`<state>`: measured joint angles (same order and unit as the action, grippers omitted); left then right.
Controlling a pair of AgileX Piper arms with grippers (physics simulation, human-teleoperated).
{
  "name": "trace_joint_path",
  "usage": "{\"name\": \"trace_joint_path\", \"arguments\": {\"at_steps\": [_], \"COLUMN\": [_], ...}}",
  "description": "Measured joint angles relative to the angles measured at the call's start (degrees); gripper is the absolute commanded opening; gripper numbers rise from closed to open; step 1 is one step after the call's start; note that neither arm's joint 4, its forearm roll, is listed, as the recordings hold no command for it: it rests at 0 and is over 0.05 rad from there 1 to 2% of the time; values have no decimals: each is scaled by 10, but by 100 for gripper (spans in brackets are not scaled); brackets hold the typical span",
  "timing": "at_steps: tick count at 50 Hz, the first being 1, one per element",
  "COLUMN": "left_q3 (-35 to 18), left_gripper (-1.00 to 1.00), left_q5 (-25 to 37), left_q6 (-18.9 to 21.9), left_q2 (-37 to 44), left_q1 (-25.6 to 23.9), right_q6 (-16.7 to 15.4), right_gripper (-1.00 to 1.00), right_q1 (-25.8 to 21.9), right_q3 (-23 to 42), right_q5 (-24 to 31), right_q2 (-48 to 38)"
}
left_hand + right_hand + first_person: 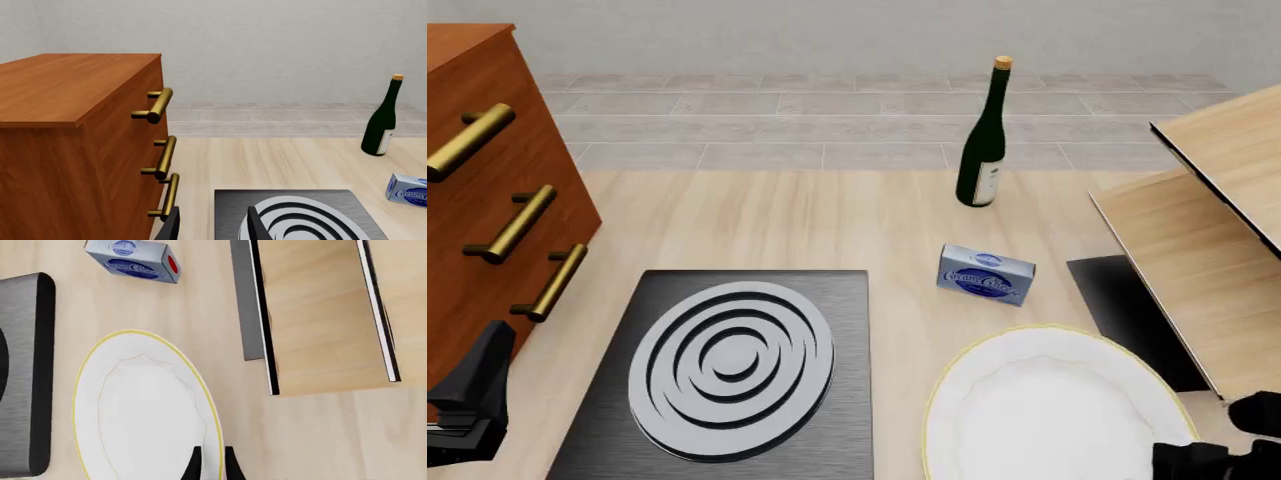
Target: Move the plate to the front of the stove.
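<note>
my right gripper [208, 462] sits at the right edge of the plate [143, 410], fingers narrowly apart with the yellow-gold rim running between them; whether they have actually pinched it i cannot tell from here. the plate lies flat on the tabletop [774, 215], just to the right of the stove [727, 370] and apart from it, with a narrow black mat [1128, 315] and a light wooden stand [1194, 240] on its far right. my left gripper [213, 225] hangs open and empty over the stove's near left edge, beside the wooden drawer cabinet [73, 140].

to do this step well, i judge i should seat the fingers deeper over the rim before squeezing, since a thin scalloped edge could slip. then lift only slightly, keep the plate level, and carry it clear of the stove's corner rather than dragging across it.

the small blue box [988, 275] reads "cream" in script, the rest cut off or too small. the dark green bottle [984, 140] has a pale label i cannot read.
</note>
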<state>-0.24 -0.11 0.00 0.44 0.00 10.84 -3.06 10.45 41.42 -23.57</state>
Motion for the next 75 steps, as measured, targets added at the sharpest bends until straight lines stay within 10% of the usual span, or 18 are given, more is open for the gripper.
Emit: {"name": "trace_joint_path", "arguments": {"at_steps": [22,44,57,75], "left_q3": [0,0,0,0], "left_gripper": [100,100,100,100], "left_q5": [0,0,0,0], "left_q6": [0,0,0,0], "left_q2": [0,0,0,0], "left_q1": [0,0,0,0], "right_q6": [-8,146,193,178], "right_gripper": [-100,-100,-100,-100], "right_q1": [-7,-35,-67,-124], "right_q3": [122,227,245,302], "right_q5": [101,144,125,46], "right_q2": [54,90,85,-36]}}
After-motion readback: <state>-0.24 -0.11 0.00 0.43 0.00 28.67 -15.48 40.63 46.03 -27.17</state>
